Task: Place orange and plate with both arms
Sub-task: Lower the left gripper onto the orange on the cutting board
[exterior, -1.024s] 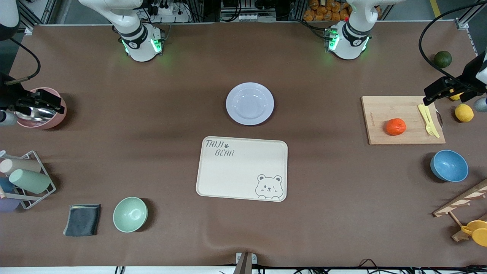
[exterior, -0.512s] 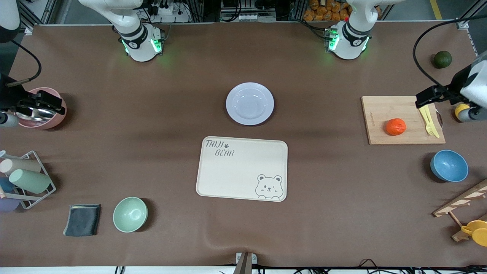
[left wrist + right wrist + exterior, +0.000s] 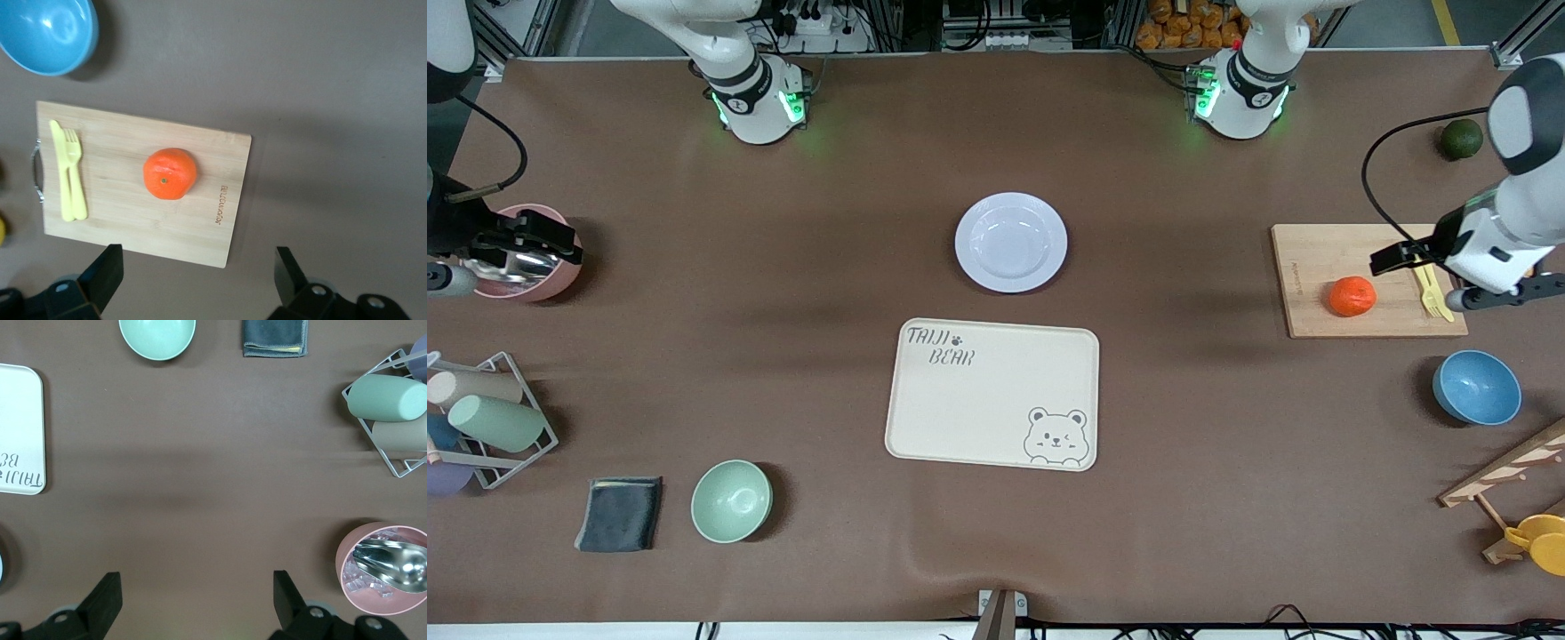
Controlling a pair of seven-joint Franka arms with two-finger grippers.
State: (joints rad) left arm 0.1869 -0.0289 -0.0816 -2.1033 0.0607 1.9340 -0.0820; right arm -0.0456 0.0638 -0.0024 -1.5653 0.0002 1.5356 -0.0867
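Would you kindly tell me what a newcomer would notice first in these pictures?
Probably the orange on the cutting board at the left arm's end, with the open left gripper above the board. Next, the plate mid-table, with the bear tray nearer the camera.

One orange [image 3: 1352,296]; one plate [image 3: 1011,242]; three bowls [image 3: 731,501].

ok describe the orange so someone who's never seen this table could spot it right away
Find the wooden cutting board toward the left arm's end of the table. The orange sits on it, beside a yellow plastic fork and knife. It is the only reddish-orange fruit there: small, round, slightly flattened, unlike the dark green fruit lying off the board.
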